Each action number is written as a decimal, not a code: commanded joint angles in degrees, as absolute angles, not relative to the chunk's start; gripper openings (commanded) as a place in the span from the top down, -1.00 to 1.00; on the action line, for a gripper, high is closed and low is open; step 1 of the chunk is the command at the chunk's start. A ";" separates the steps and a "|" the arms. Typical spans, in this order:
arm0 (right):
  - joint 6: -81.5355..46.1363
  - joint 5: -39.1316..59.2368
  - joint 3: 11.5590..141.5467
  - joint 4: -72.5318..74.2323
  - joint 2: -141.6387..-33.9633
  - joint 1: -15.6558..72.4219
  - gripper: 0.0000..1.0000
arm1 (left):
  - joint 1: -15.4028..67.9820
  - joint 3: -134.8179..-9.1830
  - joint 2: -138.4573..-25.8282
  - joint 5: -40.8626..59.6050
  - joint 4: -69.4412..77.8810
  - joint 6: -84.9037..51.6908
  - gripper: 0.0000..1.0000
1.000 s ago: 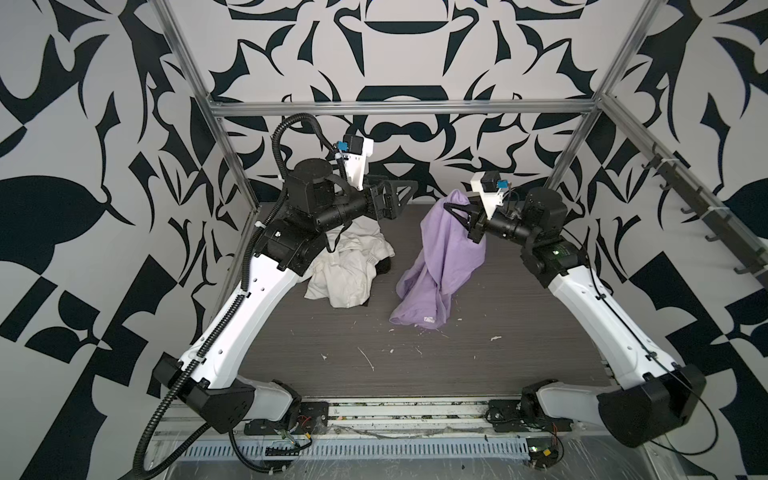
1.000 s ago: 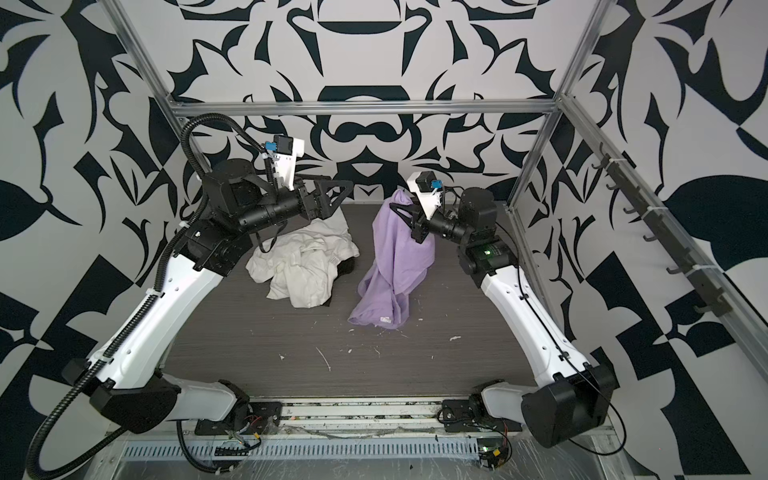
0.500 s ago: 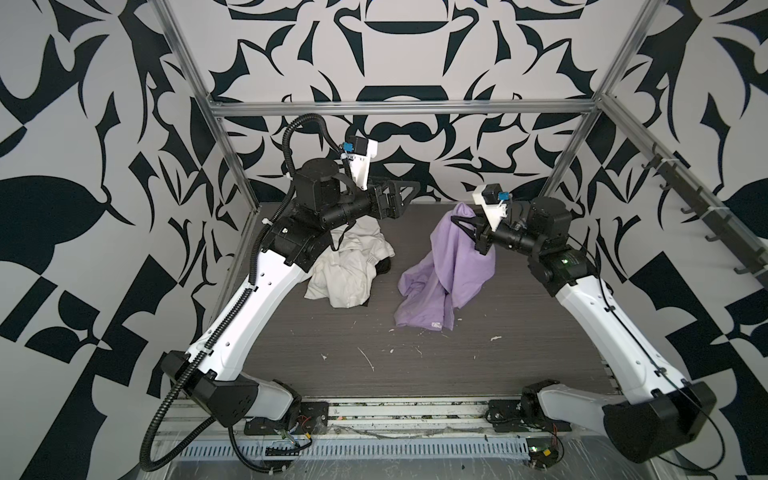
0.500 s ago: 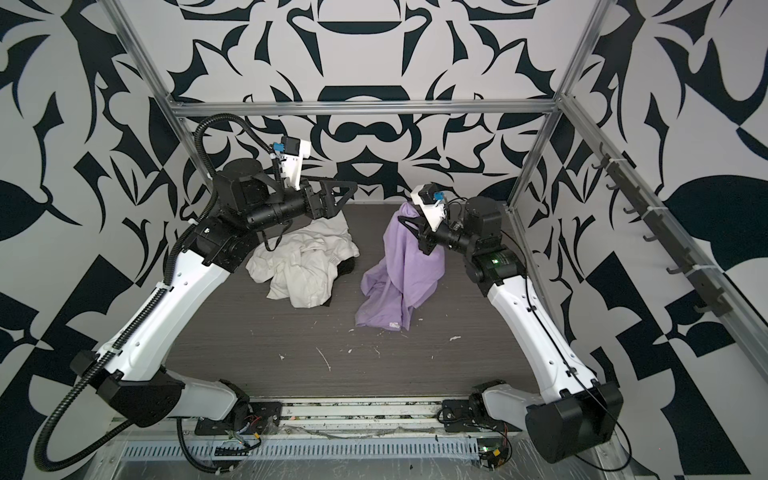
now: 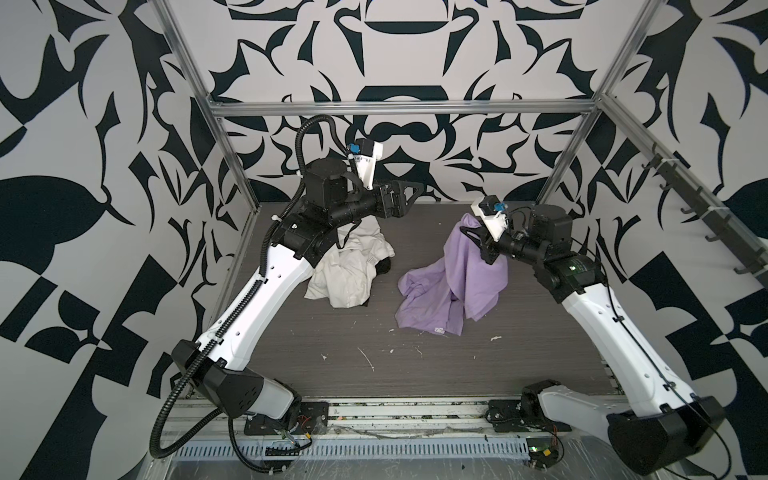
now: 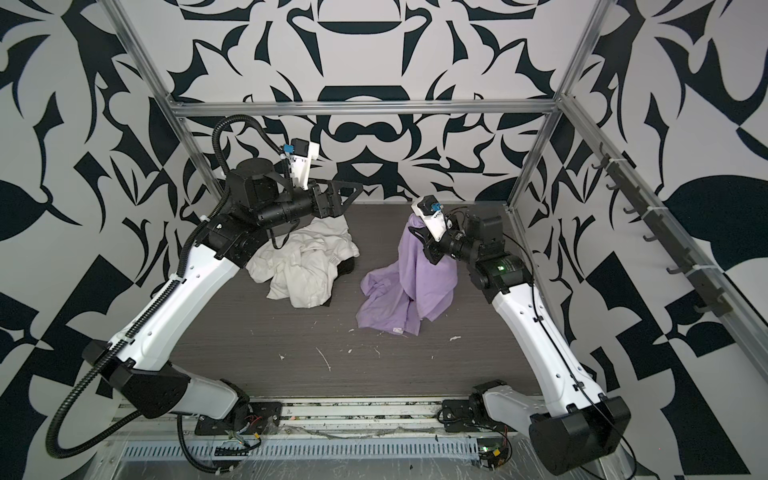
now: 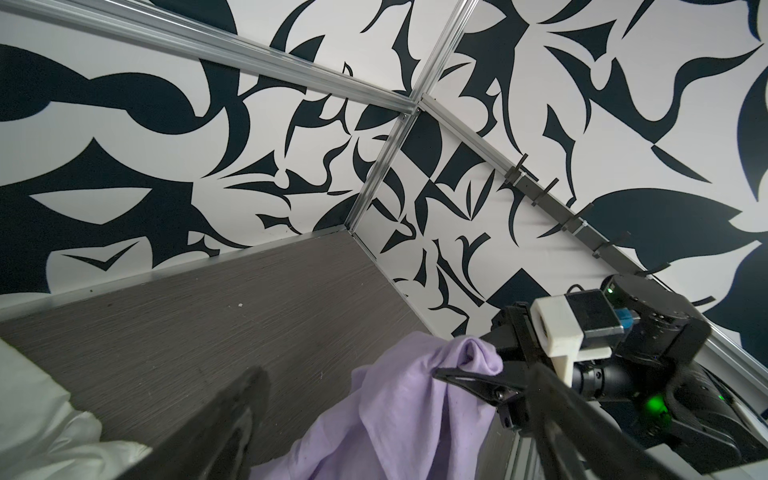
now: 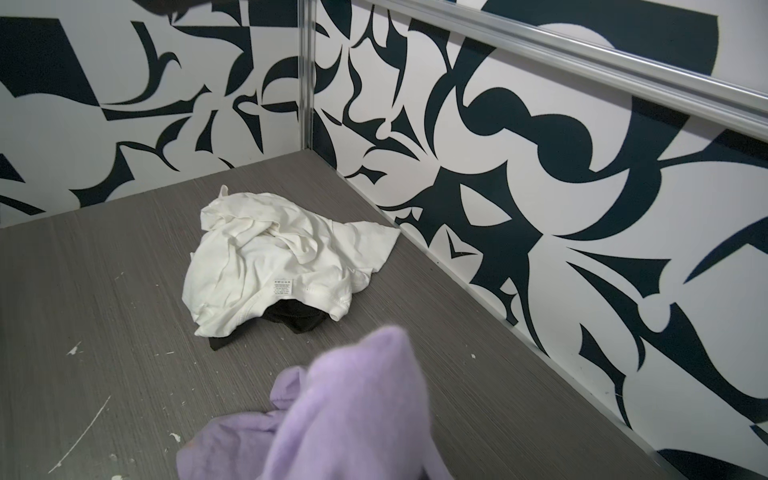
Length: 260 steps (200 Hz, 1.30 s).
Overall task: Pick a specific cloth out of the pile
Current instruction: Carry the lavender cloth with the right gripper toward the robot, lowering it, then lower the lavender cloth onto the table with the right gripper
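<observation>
1. We see our right gripper (image 5: 473,237) pinched tight on the top of the purple cloth (image 5: 457,286). It holds that end up in the air.
2. The rest of the purple cloth hangs down. Its bottom part lies crumpled on the gray table (image 5: 415,365). A small white tag (image 5: 439,330) shows at the bottom edge.
3. The purple cloth is apart from the pile (image 5: 349,274), with bare table between them.
4. The pile is mostly a big white cloth (image 8: 266,257). A small black piece (image 8: 291,318) peeks out from under it.
5. Our left gripper (image 5: 409,193) is up in the air near the back of the table, just past the pile. Its fingers are wide apart and hold nothing.
</observation>
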<state>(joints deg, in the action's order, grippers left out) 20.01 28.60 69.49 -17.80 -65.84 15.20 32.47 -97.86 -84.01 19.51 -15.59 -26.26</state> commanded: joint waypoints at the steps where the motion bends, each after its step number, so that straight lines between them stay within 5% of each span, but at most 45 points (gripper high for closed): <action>1: 20.85 24.43 70.24 -17.06 -66.23 16.59 1.00 | 32.21 -98.97 -83.77 20.43 -14.50 -26.64 -0.97; 260: 15.41 20.99 60.56 -10.13 -76.44 36.09 1.00 | 32.17 -97.54 -82.55 19.29 -14.76 -25.45 -0.98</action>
